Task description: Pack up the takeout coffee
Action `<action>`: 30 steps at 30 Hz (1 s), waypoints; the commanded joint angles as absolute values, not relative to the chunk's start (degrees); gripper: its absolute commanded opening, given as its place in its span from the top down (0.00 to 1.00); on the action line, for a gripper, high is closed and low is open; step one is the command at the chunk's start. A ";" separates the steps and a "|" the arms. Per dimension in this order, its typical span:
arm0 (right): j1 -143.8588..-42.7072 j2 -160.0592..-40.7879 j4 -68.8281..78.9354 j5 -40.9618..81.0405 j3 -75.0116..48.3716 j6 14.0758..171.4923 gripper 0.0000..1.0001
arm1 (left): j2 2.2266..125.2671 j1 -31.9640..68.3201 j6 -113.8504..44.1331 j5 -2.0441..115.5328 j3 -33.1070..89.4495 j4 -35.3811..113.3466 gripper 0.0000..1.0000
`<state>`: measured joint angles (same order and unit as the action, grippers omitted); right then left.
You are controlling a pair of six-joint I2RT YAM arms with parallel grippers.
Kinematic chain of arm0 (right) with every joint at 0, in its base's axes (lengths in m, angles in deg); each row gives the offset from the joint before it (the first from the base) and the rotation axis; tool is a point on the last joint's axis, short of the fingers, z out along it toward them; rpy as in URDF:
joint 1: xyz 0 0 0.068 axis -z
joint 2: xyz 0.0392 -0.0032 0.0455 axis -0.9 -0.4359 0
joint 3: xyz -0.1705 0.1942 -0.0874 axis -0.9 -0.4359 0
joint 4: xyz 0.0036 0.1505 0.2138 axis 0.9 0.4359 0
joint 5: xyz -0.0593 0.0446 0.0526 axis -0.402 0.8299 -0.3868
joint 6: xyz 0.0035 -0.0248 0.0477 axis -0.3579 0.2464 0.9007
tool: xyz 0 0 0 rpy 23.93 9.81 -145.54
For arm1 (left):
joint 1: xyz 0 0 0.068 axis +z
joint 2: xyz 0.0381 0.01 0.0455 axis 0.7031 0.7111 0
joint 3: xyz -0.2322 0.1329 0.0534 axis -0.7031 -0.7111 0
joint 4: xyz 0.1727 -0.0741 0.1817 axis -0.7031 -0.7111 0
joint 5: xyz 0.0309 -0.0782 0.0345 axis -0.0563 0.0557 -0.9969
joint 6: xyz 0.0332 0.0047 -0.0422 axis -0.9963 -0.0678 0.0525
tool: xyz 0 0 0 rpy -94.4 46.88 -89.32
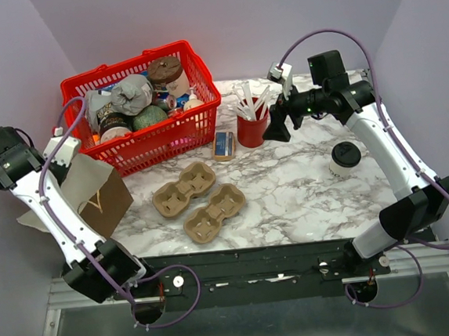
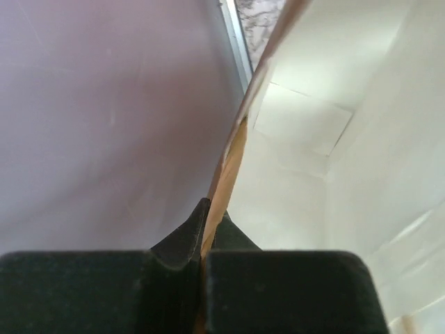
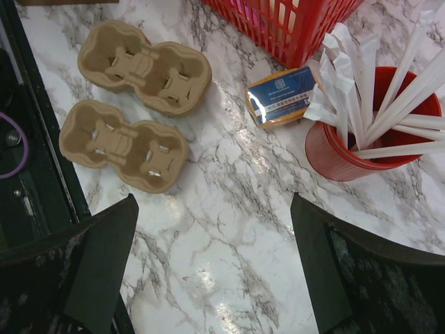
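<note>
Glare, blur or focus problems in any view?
Top external: sharp, evenly lit, red basket crisp. Left wrist: paper bag edge too close, soft; its inside washed out. Right wrist: glare patches on the marble table, cup carriers sharp.

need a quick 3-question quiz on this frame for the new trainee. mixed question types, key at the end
1. True or false: the right hand is holding the takeout coffee.
2. What is the left hand shut on? A) the rim of the red basket B) the edge of the paper bag C) the red cup
3. How many pulp cup carriers lie on the table?

Key: 1 false: that hand is open and empty, and the coffee stands apart from it on the table. 2 B. 3 two.
</note>
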<state>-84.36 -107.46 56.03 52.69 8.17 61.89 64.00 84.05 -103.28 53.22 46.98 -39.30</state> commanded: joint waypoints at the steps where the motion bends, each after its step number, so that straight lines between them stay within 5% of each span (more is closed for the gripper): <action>1: -84.72 -108.46 56.40 52.48 9.04 61.27 0.00 | 58.67 84.23 -103.75 57.27 45.29 -50.04 1.00; 8: -84.81 -109.95 56.40 53.18 11.06 62.50 0.00 | 51.54 82.13 -103.14 73.33 51.97 -50.04 1.00; 21: -84.11 -109.96 53.70 41.78 17.03 70.04 0.00 | 61.37 55.68 -78.27 94.96 76.23 -49.08 1.00; 30: -72.69 -110.75 51.57 27.52 30.40 81.57 0.00 | 74.20 31.72 -78.16 89.27 84.67 -44.42 1.00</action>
